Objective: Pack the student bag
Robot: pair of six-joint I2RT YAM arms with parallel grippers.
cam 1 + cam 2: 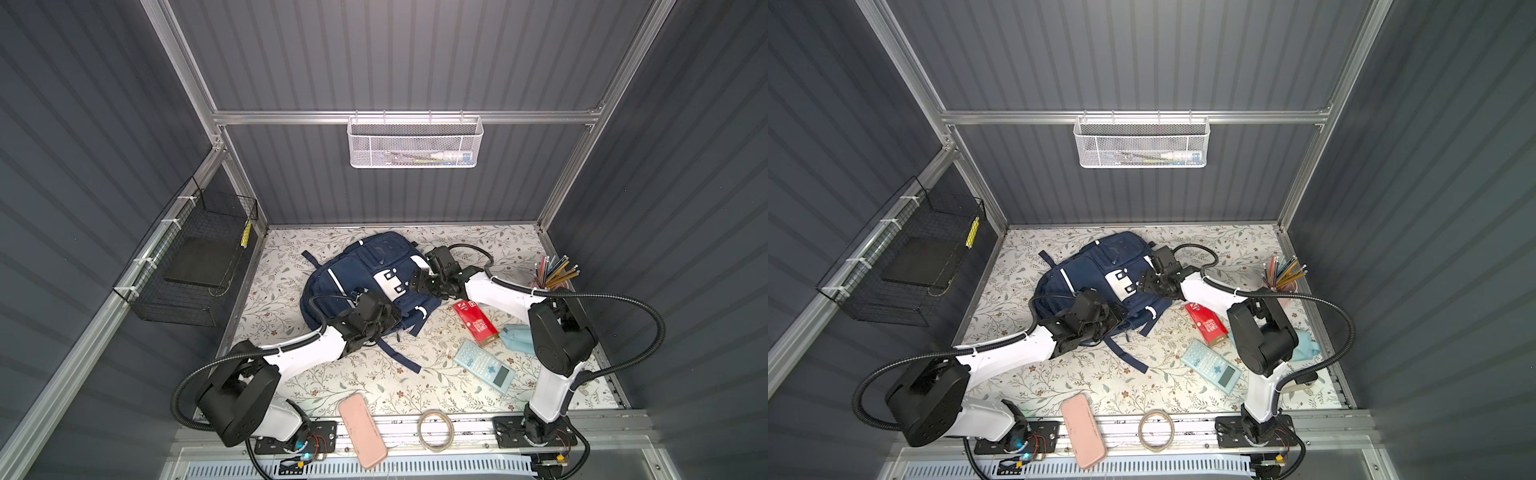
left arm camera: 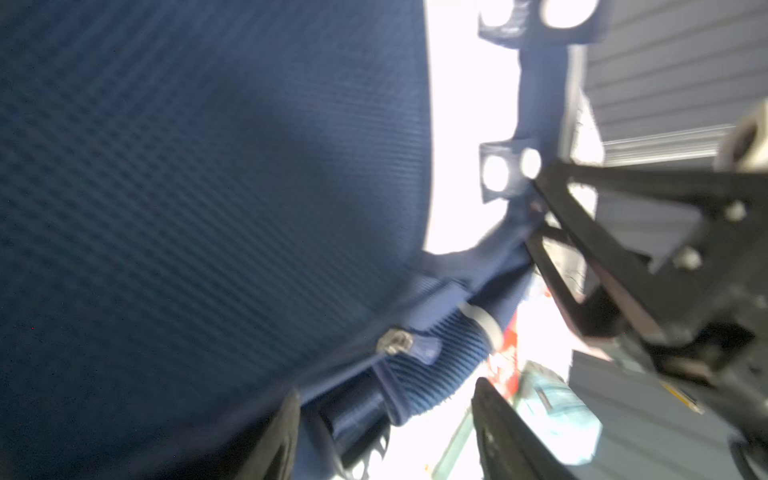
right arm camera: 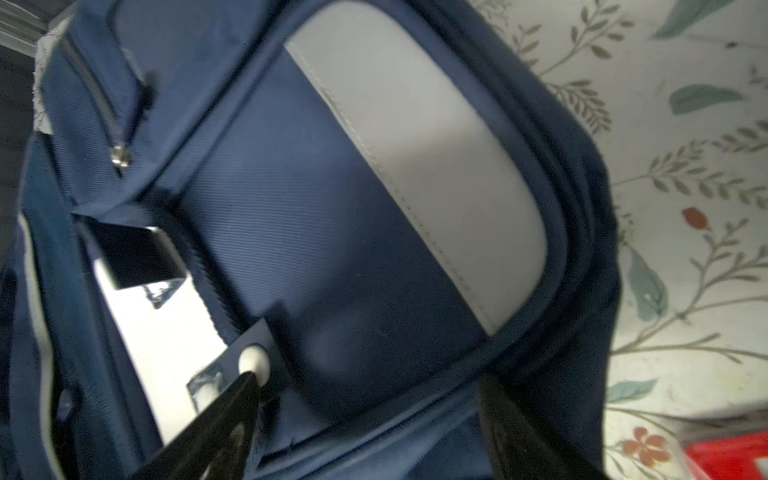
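The student bag, navy with white patches, lies flat at the back middle of the floral table. My left gripper is at the bag's near edge. In the left wrist view its jaws stand apart with a navy strap and ribbed fabric between them, and a metal zip pull sits just beyond. My right gripper is at the bag's right side by the white patch. In the right wrist view it stands open over the front pocket, holding nothing.
To the right of the bag lie a red box, a pale blue calculator, a light blue pouch and a cup of pencils. A pink case and a tape ring sit at the front edge. A black wire basket hangs on the left wall.
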